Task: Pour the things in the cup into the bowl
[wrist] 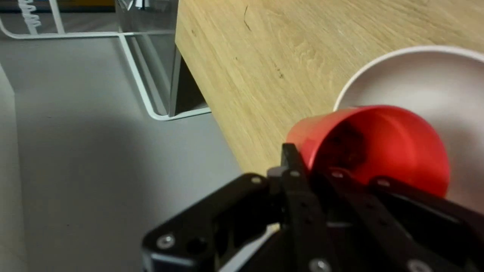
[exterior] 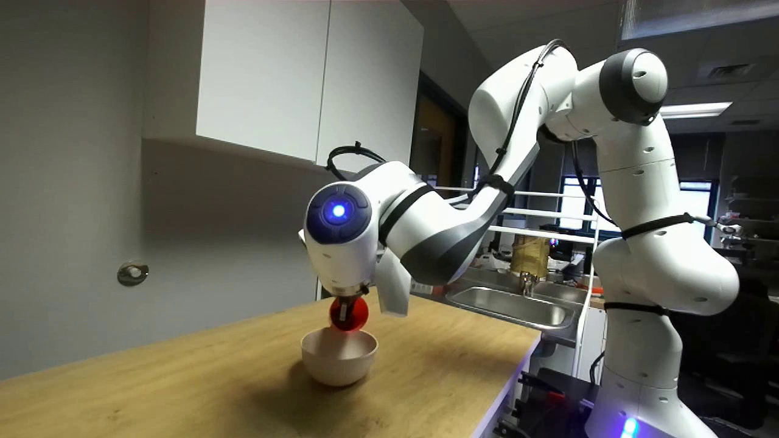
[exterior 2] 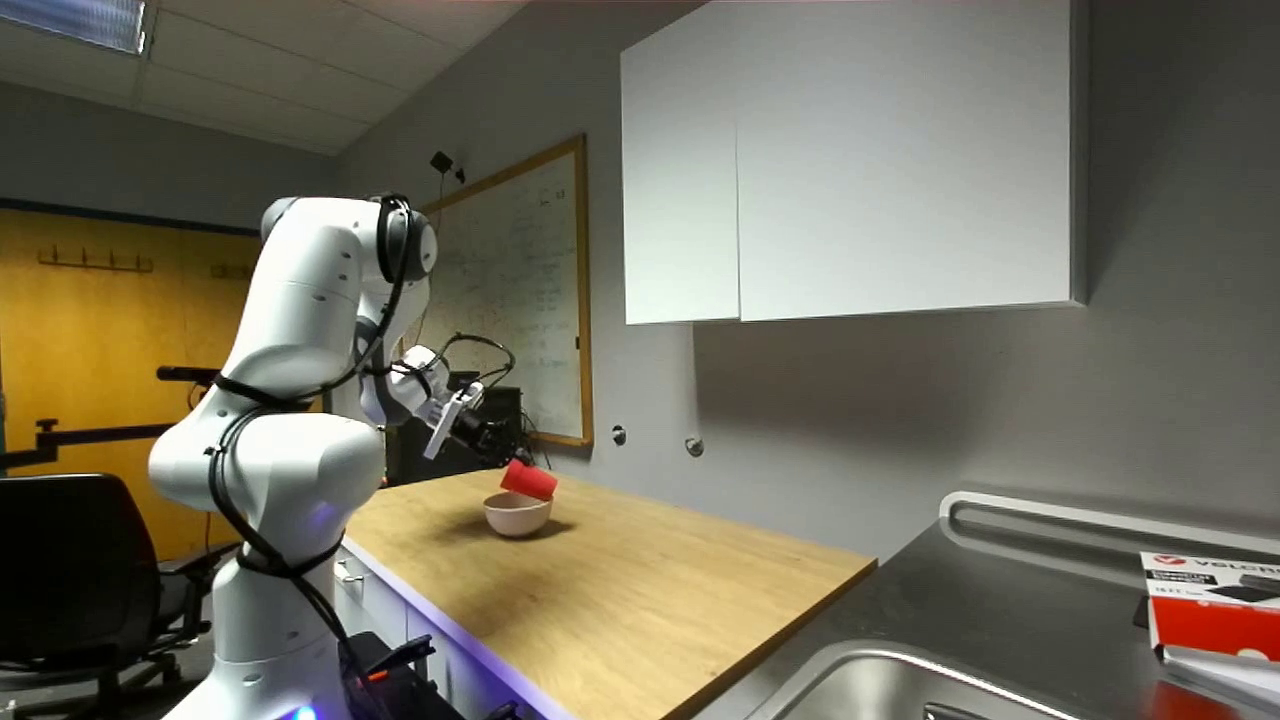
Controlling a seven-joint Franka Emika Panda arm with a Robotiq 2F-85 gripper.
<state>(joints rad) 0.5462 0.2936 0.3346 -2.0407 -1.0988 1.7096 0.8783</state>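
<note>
The red cup (wrist: 412, 151) is held tilted, well over on its side, just above the white bowl (wrist: 427, 81). The cup (exterior 2: 528, 480) and the bowl (exterior 2: 516, 518) show in both exterior views, with the cup (exterior: 360, 311) over the far part of the bowl (exterior: 339, 364). My gripper (wrist: 308, 166) is shut on the cup's wall at the rim. In the wrist view the cup's mouth is visible; a dark patch lies deep inside, contents or shadow, I cannot tell. The visible part of the bowl's inside looks bare; the rest is hidden by the cup.
The bowl stands on a wooden countertop (exterior 2: 620, 580) against a grey wall. White wall cabinets (exterior: 261, 79) hang above the arm. A metal sink (exterior: 517, 307) and a white rack (exterior: 587, 292) are beyond the counter's end. A red-and-white box (exterior 2: 1215, 610) lies on the dark counter.
</note>
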